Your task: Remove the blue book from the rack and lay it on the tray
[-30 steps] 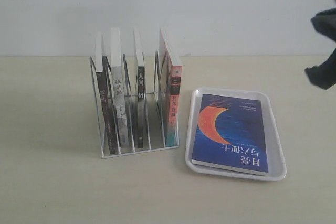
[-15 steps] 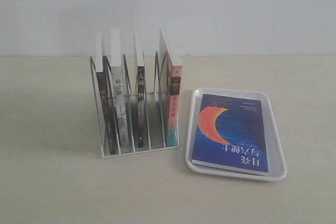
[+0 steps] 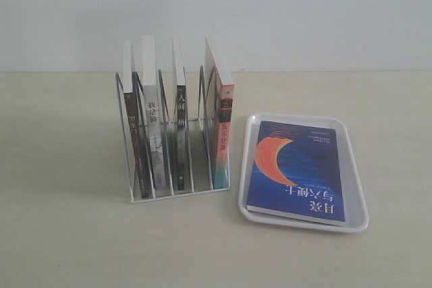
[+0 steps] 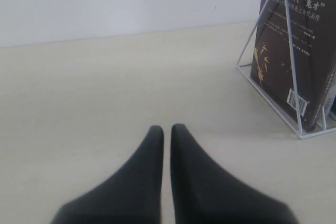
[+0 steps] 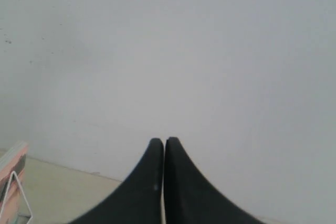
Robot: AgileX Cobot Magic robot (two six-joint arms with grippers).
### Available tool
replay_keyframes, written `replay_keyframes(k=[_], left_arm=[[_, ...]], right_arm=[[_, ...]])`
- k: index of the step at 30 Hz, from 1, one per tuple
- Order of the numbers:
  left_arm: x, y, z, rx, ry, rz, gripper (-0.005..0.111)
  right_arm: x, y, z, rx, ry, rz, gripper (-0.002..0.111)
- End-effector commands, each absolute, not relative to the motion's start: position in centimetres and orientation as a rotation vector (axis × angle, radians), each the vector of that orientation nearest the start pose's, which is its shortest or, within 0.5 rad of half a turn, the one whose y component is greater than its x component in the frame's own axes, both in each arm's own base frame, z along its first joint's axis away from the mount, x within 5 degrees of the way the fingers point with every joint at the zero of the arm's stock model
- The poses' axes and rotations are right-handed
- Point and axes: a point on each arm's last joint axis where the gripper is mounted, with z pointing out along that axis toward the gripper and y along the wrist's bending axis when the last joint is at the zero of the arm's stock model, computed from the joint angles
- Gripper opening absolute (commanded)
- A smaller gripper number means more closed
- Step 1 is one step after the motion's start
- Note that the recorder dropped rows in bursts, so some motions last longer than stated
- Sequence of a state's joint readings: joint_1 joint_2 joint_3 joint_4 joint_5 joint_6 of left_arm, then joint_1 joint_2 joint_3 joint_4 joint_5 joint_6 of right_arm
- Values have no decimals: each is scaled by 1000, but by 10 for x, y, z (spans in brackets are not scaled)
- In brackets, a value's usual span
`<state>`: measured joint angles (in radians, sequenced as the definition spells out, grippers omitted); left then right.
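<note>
The blue book (image 3: 297, 170), with its orange-red crescent, lies flat inside the white tray (image 3: 354, 170) on the right of the table. The white wire rack (image 3: 128, 166) stands to the tray's left, holding several upright books; one slot is vacant. Neither arm shows in the exterior view. My left gripper (image 4: 167, 128) is shut with nothing in it, hovering over bare table beside the rack's end (image 4: 294, 85). My right gripper (image 5: 164, 141) is shut and holds nothing, facing the white wall, with a corner of the rack (image 5: 18, 192) at the frame's edge.
A pink-red-and-teal-spined book (image 3: 225, 129) stands in the rack slot nearest the tray. A dark-covered book (image 4: 296, 45) fills the rack's end slot in the left wrist view. A white wall runs behind the beige table (image 3: 67, 234).
One second ago the right arm's dark gripper showed at the exterior view's upper right edge; it has since moved out of that view. Book, tray and rack stayed still.
</note>
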<state>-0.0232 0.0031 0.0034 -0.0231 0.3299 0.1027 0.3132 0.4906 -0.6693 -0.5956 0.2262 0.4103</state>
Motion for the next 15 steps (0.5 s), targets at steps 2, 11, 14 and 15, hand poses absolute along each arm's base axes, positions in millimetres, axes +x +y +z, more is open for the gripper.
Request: replay_keyframes(k=[2,11,14,15], left_arm=[[54,-2,185,97,1795,35,5],[54,-2,185,97,1795,35,5],[54,-2,185,97,1795,35,5],[54,-2,185,97,1795,35,5]], right_arm=[[78,3,358,-92,1486,4,0],[71,-2,288,38,1581,45,0],[74,0,272,21,1612,54,0],[74,0,267,17,1623,56,0]])
